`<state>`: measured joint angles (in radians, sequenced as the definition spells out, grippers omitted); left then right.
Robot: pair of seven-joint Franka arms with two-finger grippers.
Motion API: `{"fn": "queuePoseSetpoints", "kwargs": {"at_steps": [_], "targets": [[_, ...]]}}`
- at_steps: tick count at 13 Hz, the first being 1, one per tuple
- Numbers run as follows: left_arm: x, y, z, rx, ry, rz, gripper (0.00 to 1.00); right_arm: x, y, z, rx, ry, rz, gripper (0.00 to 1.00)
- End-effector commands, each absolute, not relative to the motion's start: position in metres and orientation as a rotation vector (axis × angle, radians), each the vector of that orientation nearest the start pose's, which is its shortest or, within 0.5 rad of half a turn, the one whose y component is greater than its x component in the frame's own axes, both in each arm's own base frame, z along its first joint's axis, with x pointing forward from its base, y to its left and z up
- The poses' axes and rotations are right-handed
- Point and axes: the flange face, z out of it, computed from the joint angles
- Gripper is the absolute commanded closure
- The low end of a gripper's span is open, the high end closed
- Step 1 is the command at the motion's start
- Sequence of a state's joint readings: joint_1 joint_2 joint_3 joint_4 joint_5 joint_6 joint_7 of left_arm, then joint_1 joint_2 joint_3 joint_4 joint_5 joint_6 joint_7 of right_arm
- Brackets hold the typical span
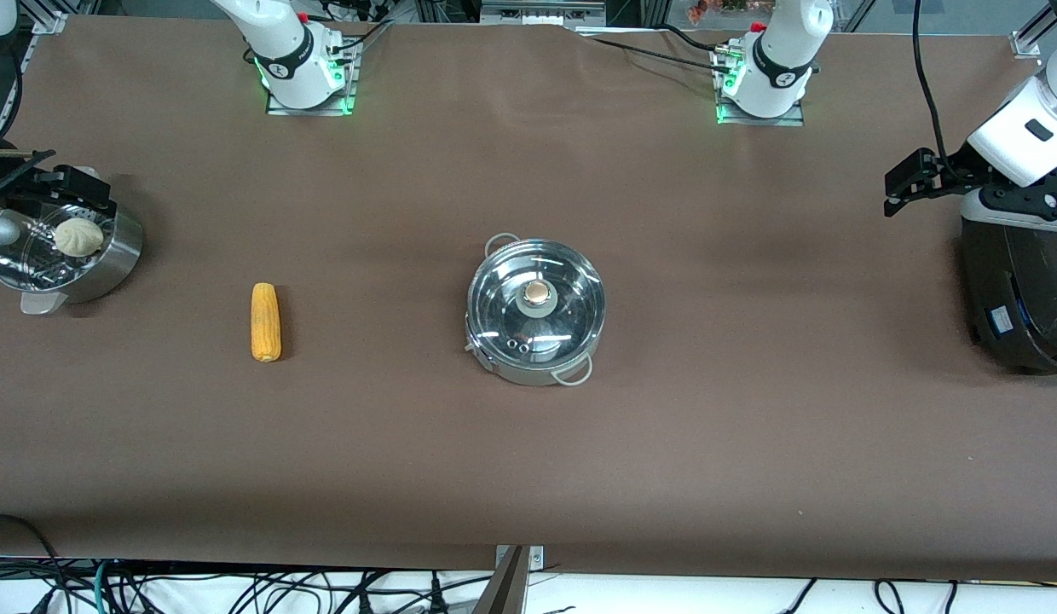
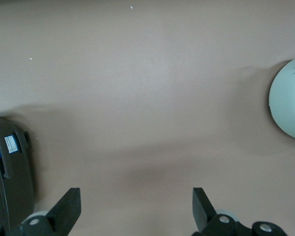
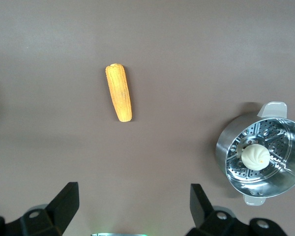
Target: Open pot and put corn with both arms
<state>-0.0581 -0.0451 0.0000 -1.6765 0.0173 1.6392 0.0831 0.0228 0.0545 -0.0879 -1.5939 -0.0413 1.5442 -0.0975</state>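
1. We record a brown tabletop (image 1: pixel 528 443) carrying four items.
2. The pot (image 1: pixel 535 309) stands at the middle of the tabletop, a shallow pale mint-green vessel with thin wire loop handles. Its glass lid (image 1: pixel 528 328) sits on it, closed, with a tan knob (image 1: pixel 537 293) at the centre.
3. The corn (image 1: pixel 265 321), one yellow-orange cob, lies flat on the tabletop, well apart from the pot, toward the right arm's end. It shows again in the right wrist view, lying alone on the brown surface.
4. A perforated steel steamer pot (image 1: pixel 111 256) stands near the edge at the right arm's end, with a round white bun (image 1: pixel 77 237) inside it.
5. A dark rounded appliance (image 1: pixel 1019 290) sits at the left arm's end.
6. The right gripper (image 1: pixel 64 188) hangs over the steamer pot, jaws spread wide with nothing between them; its fingers (image 3: pixel 64 204) show apart in the right wrist view.
7. The left gripper (image 1: pixel 908 183) hangs over the tabletop beside the dark appliance, jaws likewise wide apart and empty; its fingers (image 2: pixel 66 209) frame bare tabletop in the left wrist view.
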Motion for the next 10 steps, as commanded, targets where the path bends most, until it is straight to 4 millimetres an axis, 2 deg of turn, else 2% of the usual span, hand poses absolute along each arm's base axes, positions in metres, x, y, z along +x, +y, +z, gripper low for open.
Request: {"fn": "queuePoseSetpoints", "kwargs": {"at_steps": [1, 10], "targets": [[0.5465, -0.0285, 0.6114, -3.134, 0.217, -0.005, 0.0, 0.5664, -0.0378, 0.589, -3.183, -0.042, 0.152, 0.0], [0.5477, -0.0284, 0.6089, -3.133, 0.214, 0.002, 0.0, 0.5712, -0.0377, 0.5952, -3.187, -0.042, 0.13, 0.0]]}}
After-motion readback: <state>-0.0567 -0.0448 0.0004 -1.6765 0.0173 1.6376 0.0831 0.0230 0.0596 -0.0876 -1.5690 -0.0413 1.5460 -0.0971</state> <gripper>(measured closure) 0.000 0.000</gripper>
